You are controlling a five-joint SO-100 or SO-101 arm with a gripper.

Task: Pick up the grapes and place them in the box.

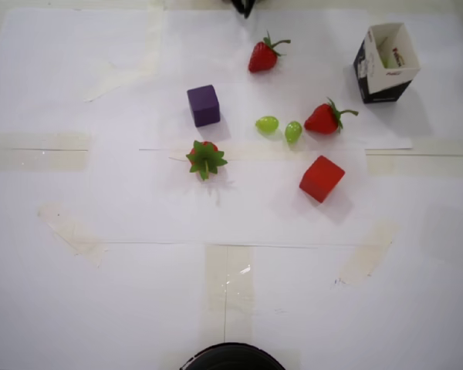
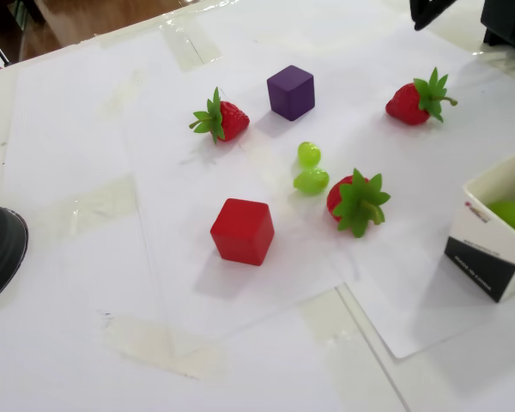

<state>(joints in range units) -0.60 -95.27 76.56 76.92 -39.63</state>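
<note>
Two light-green grapes [image 1: 267, 123] [image 1: 293, 132] lie side by side on the white paper mid-table, just left of a strawberry in the overhead view. In the fixed view the same grapes [image 2: 309, 154] [image 2: 312, 181] lie right beside the strawberry. The box [image 1: 374, 77] stands upright at the back right, open-topped. The fixed view shows a green rounded thing inside the box [image 2: 485, 245]. Only a black tip of my gripper [image 1: 245, 6] shows at the top edge, far from the grapes. In the fixed view the gripper [image 2: 422, 15] is cut off by the frame.
Three strawberries [image 1: 262, 56] [image 1: 324, 118] [image 1: 206, 158], a purple cube [image 1: 204, 105] and a red cube [image 1: 321, 178] ring the grapes. A dark round object [image 1: 231, 358] sits at the near edge. Taped paper sheets cover the table.
</note>
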